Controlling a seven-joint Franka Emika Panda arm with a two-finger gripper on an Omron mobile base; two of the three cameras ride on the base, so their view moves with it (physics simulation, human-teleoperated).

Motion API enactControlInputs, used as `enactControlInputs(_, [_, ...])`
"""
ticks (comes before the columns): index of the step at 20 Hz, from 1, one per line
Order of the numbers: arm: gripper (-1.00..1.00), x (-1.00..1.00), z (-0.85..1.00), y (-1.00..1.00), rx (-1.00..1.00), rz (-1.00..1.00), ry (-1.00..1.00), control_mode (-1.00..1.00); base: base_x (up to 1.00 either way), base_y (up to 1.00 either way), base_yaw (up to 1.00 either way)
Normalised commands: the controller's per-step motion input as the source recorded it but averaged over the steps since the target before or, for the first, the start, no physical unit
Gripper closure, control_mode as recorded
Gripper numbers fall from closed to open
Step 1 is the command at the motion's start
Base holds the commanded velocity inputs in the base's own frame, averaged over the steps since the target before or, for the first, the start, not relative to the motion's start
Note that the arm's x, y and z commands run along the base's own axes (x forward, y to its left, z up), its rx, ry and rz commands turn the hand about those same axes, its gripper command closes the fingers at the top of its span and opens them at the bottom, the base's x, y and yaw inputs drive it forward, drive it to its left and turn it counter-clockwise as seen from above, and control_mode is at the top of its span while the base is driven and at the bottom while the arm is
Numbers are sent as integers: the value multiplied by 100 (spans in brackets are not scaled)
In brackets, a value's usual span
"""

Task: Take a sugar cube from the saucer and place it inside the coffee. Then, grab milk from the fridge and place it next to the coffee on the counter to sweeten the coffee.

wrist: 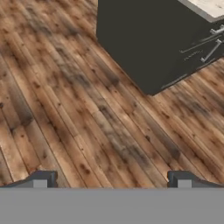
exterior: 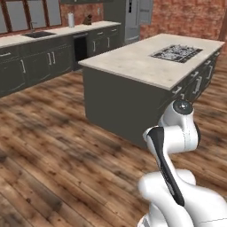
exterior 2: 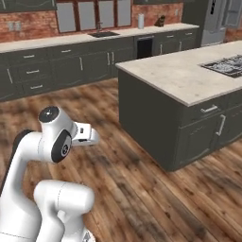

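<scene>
Wood plank floor (wrist: 87, 109), dark island (exterior: 119, 104) with beige top, counter (exterior 2: 90, 38) along brick wall, fridge (exterior: 137, 20) far back, gripper (wrist: 112, 179) spread wide, holding nothing

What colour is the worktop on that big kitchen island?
The island's stone worktop is pale beige with fine speckles, above dark grey cabinets. The left base view shows it best.

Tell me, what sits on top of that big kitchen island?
On the island top lies a black cooktop near its far end. The rest is bare beige stone. What its cabinets hold is hidden behind closed doors.
</scene>
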Motion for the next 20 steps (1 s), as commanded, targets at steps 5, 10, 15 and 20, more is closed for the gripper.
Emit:
enactControlInputs(5, [-100,0,0,0,0,0,0,100,100,94,10])
enactControlInputs(10, [-100,0,0,0,0,0,0,100,100,98,3])
enactControlInputs(15, [-100,0,0,0,0,0,0,100,100,100,-5])
enactControlInputs(20, [-100,0,0,0,0,0,0,100,100,100,-19])
